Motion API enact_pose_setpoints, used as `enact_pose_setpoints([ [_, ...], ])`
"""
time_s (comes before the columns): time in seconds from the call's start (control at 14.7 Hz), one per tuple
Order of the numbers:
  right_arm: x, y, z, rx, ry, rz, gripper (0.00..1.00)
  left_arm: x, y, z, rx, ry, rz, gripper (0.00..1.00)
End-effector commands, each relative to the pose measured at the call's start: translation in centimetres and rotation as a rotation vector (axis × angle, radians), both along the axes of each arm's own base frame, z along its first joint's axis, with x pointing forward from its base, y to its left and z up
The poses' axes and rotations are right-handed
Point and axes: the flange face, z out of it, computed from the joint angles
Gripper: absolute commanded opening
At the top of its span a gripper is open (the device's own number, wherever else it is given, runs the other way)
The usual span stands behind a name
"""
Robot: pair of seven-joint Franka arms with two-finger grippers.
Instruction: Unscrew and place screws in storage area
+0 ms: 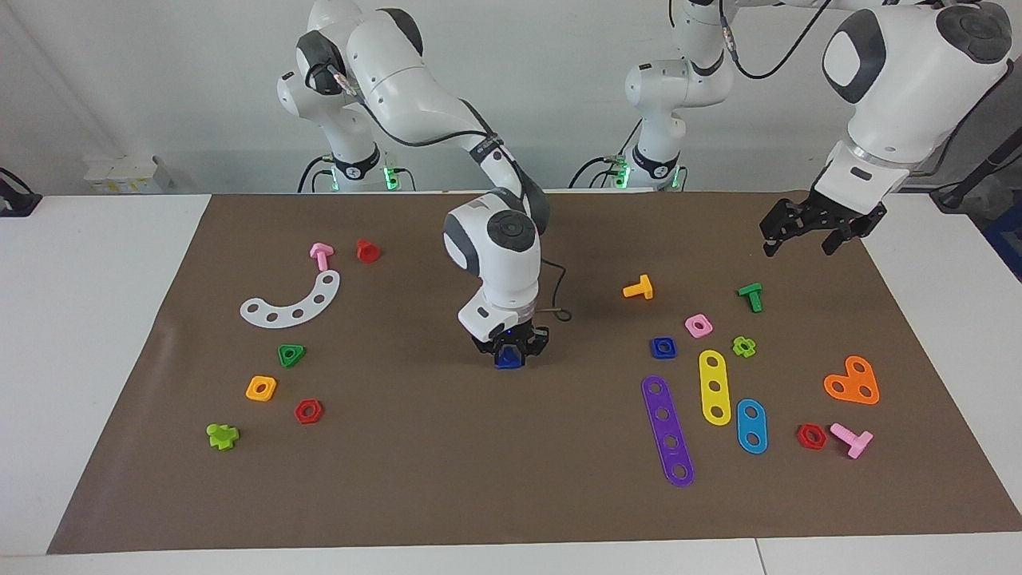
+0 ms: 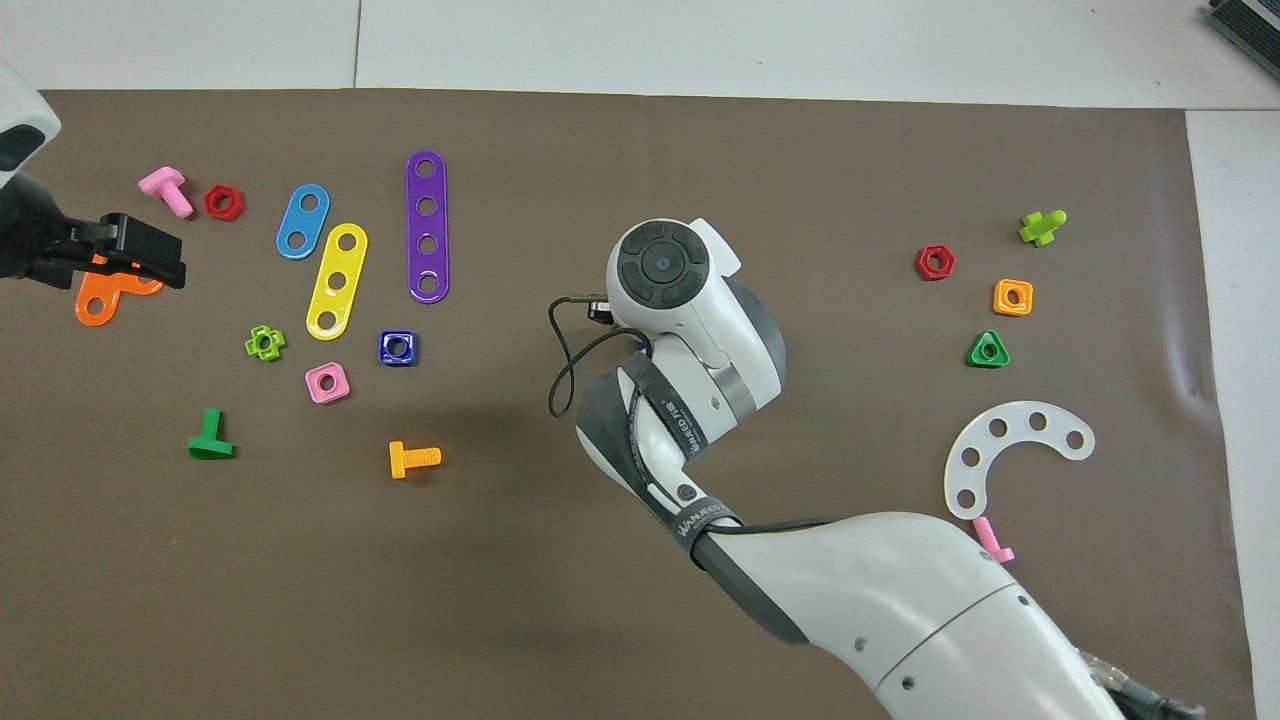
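Facing view first: we see the right claw (image 1: 509, 349) down at the middle of the brown mat (image 1: 447, 479), its fingers closing on the blue bolt (image 1: 507, 360), which sits on the mat under it. Bare mat lies all round that spot, with wide open room between the two clusters of toy parts and along the mat's edge farthest from the robots. The blue square nut (image 1: 663, 347) lies flat toward the left arm's end of the desk (image 1: 96, 319), just beside the pink square nut (image 1: 699, 325) and the purple strip (image 1: 668, 431). Our left claw (image 1: 808, 231) hangs with its fingers apart above the mat's side by the orange heart-shaped plate, close to the mat's edge; that arm waits. From overhead, the right arm's wrist hides the bolt almost wholly, and the left claw (image 2: 140, 255) partly covers the orange heart-shaped plate (image 2: 100, 300).
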Motion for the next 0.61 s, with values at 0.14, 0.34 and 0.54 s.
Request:
enact_pose_setpoints([
  [0.14, -0.5, -0.5, 0.3, 0.0, -0.01, 0.023, 0.25, -0.9, 0.5, 0.1, -0.001, -0.011, 0.004, 1.0],
  [0.34, -0.4, -0.5, 0.5, 0.005, -0.007, 0.02, 0.0, -0.9, 0.4, 0.1, -0.001, -0.011, 0.003, 1.0],
  [0.54, 0.4, -1.2, 1.5, 0.016, -0.018, 0.008, 0.0, -0.9, 0.5, 0.1, -0.001, -0.011, 0.004, 1.0],
])
